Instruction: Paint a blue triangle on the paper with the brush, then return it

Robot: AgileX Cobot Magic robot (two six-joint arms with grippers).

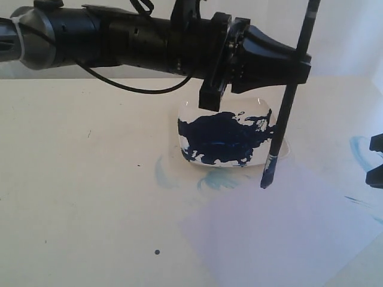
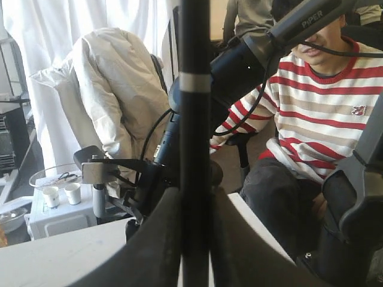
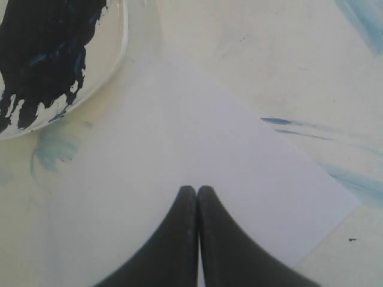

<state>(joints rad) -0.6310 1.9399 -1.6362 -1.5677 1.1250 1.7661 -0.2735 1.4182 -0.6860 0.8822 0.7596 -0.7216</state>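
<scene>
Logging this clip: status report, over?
Left gripper shut on brush, upright, tip low beside the plate. Right gripper shut, empty, over the paper. No paint on it yet. Nothing blocking the brush.

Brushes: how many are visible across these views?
1. The brush is clamped upright in the left gripper, its blue tip hanging low beside the plate. None other shows, though the arm could hide one.

Count: one black-handled thin paintbrush (image 1: 286, 113), one square white plate (image 3: 122, 54) of navy paint, one pale lavender paper sheet (image 1: 269, 233), two small white cups (image 2: 51, 195).
</scene>
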